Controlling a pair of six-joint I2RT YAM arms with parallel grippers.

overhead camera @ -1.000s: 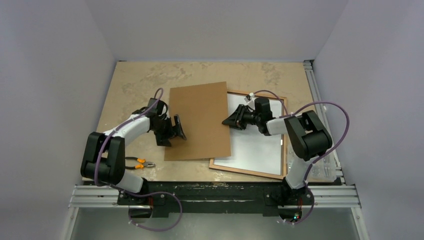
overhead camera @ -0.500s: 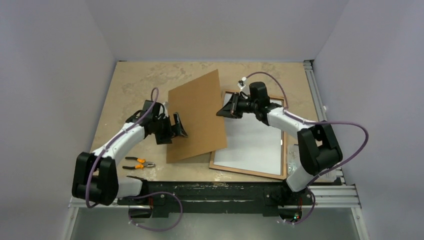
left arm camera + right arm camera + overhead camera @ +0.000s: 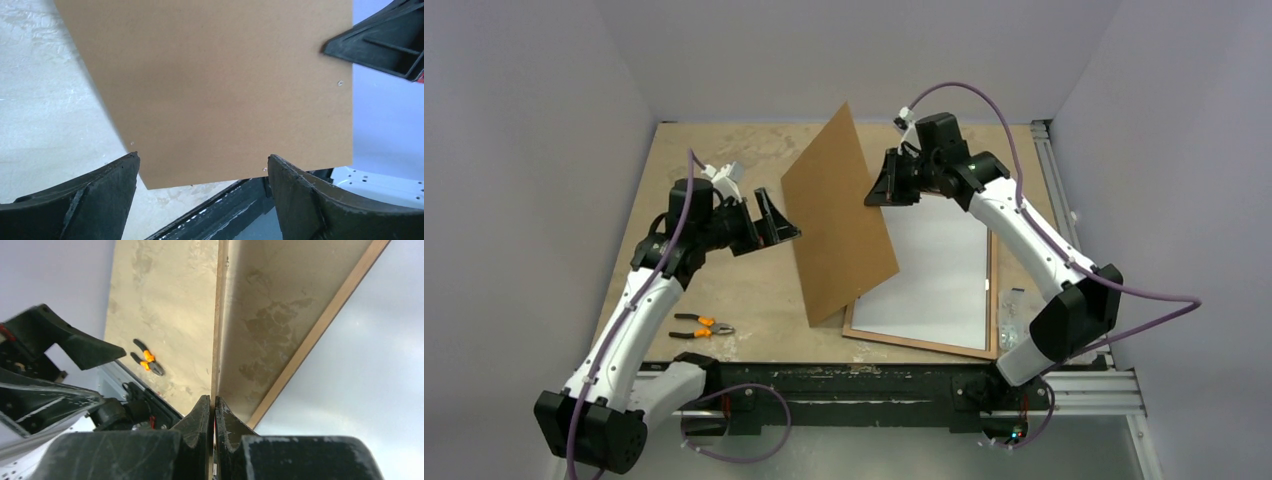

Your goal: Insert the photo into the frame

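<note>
the marbled table (image 3: pixel 704 160) fills the middle of the top view. the brown backing board (image 3: pixel 839 215) stands tilted at centre, covering the left rail of the frame (image 3: pixel 994 290). the frame lies lower right, brown side up. a white sheet (image 3: pixel 939 280) lies inside it; i cannot tell whether it is the photo. the right gripper (image 3: pixel 874 192) pinches the board's upper right edge. the left gripper (image 3: pixel 776 222) is spread, with a fingertip overlapping the board's left edge in the top view. pliers (image 3: pixel 702 326) lie lower left.

2 white-black arms (image 3: pixel 629 320), purple cables (image 3: pixel 984 95)
</note>
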